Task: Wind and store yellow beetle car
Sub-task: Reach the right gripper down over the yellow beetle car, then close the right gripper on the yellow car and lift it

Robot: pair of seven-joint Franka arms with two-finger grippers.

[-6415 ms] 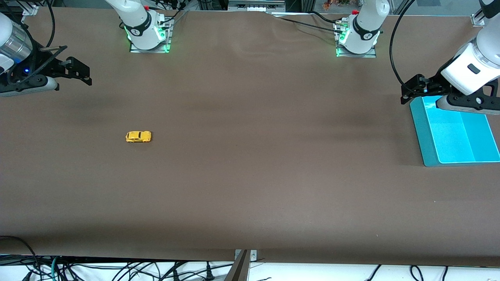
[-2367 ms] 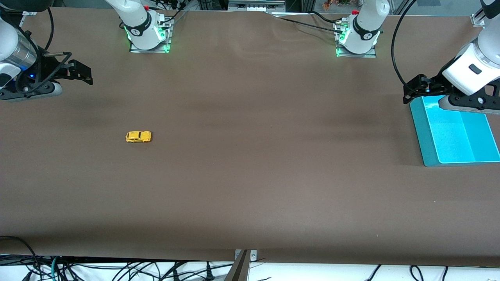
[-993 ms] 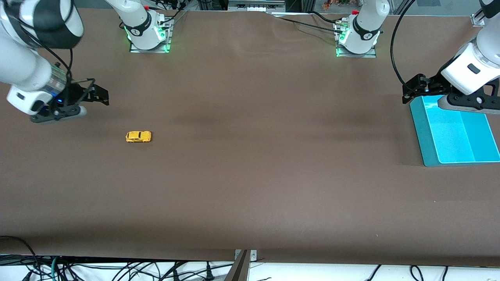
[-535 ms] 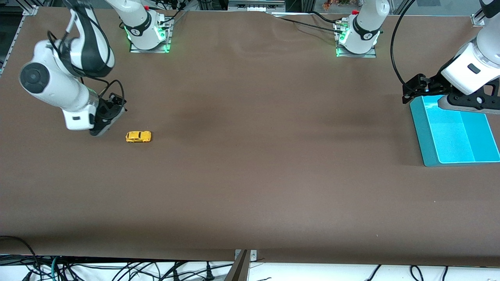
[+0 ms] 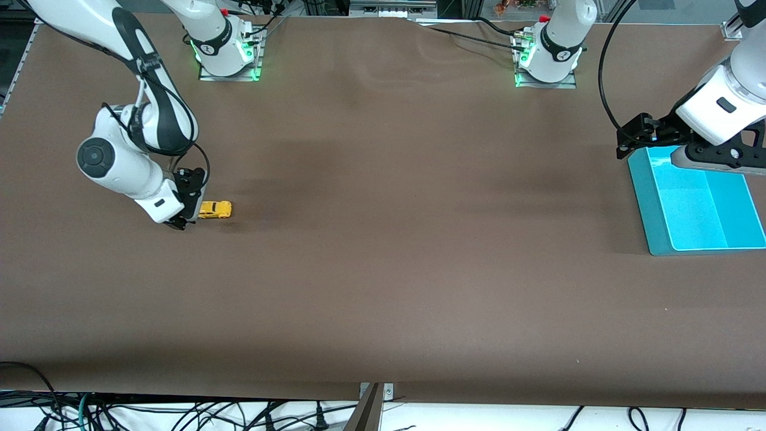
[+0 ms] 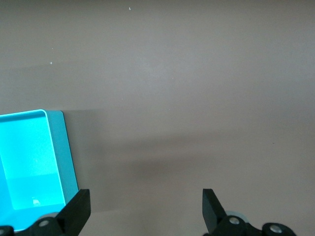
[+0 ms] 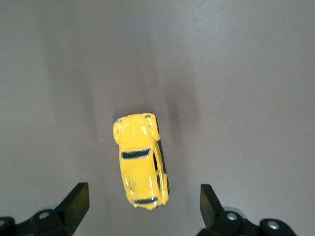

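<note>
Car (image 5: 215, 209): on its wheels on your table (image 5: 383, 269).
Right gripper (image 7: 141, 206): spread wide, just over the car.
Left gripper (image 6: 146, 209): spread, waiting over your bin (image 5: 694, 209).

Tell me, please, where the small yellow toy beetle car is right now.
The small yellow toy beetle car sits on the brown table toward the right arm's end, under the open right gripper, with no contact visible.
</note>
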